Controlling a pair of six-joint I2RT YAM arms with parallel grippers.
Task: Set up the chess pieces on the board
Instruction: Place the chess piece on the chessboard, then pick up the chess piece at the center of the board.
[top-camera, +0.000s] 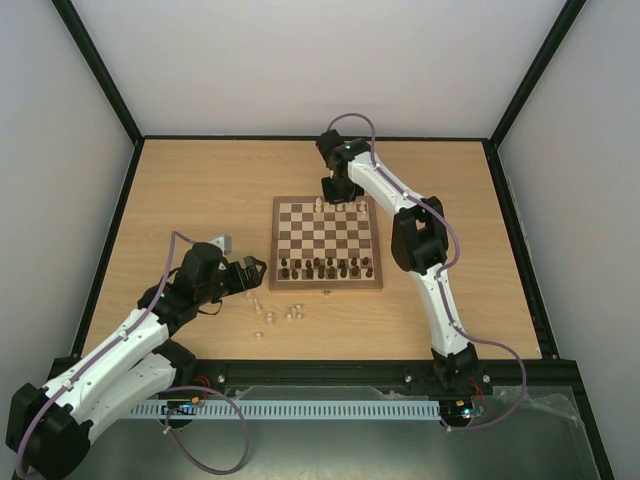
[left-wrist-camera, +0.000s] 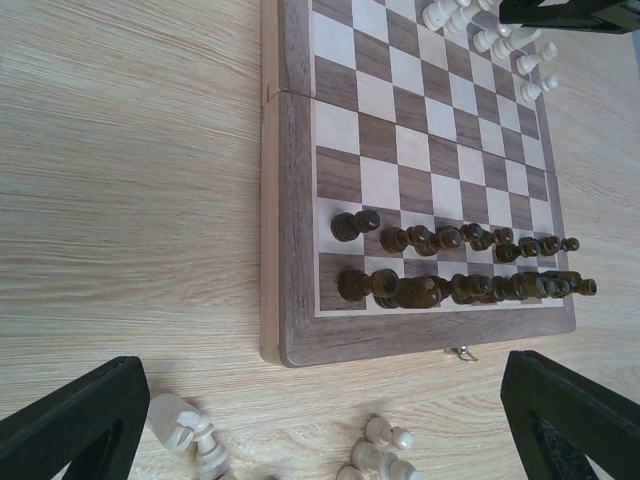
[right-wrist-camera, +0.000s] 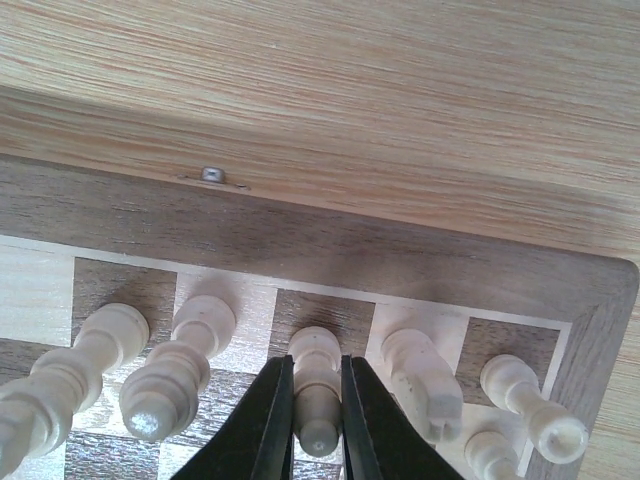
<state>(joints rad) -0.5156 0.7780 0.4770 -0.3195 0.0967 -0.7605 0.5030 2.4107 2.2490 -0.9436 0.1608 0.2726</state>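
The board (top-camera: 327, 287) lies mid-table. My right gripper (right-wrist-camera: 317, 420) is shut on a pale chess piece (right-wrist-camera: 318, 385), whose base rests on a dark square in the board's far edge row. Other pale pieces (right-wrist-camera: 190, 370) stand close on both sides of it. In the top view the right gripper (top-camera: 340, 195) hangs over the far edge. Several loose pale pieces (left-wrist-camera: 385, 455) lie on the table in front of the board's border (left-wrist-camera: 300, 200). My left gripper (left-wrist-camera: 325, 420) stands open above them, holding nothing.
Dark brown pieces (left-wrist-camera: 450, 285) fill the two near rows of the board. A small metal clasp (right-wrist-camera: 212, 174) sits on the far border. A pale knight (left-wrist-camera: 185, 425) lies near my left finger. Black frame rails edge the table.
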